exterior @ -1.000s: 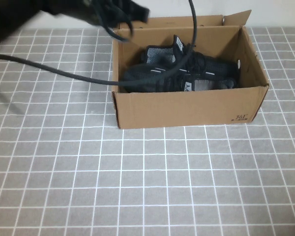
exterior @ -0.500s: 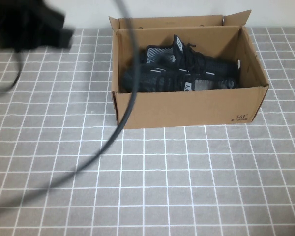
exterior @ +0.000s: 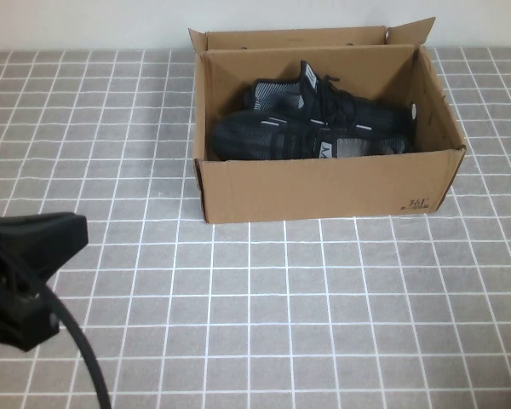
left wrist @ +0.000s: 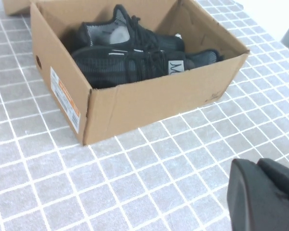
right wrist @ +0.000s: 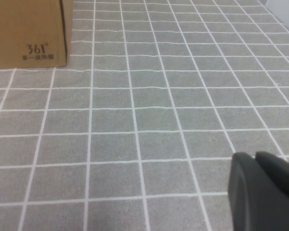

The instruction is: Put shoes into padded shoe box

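Both black knit shoes [exterior: 311,128] lie side by side inside the brown cardboard shoe box [exterior: 324,183], toes toward opposite ends of the box. They also show in the left wrist view [left wrist: 135,55], inside the box [left wrist: 149,98]. My left gripper [left wrist: 257,164] is shut and empty over the tiled cloth, in front of and to the left of the box. My left arm [exterior: 25,273] shows at the near left of the high view. My right gripper [right wrist: 255,157] is shut and empty over the cloth, right of the box's printed corner [right wrist: 29,33]. It is out of the high view.
The box stands at the back middle of a grey cloth with a white grid [exterior: 324,324], its flaps up. A black cable [exterior: 81,358] hangs from my left arm. An orange and white label [left wrist: 65,98] is on the box's left end.
My left arm has swung from above the box's back left corner, out to the left and down to the near left of the table. The shoes and box have not moved.
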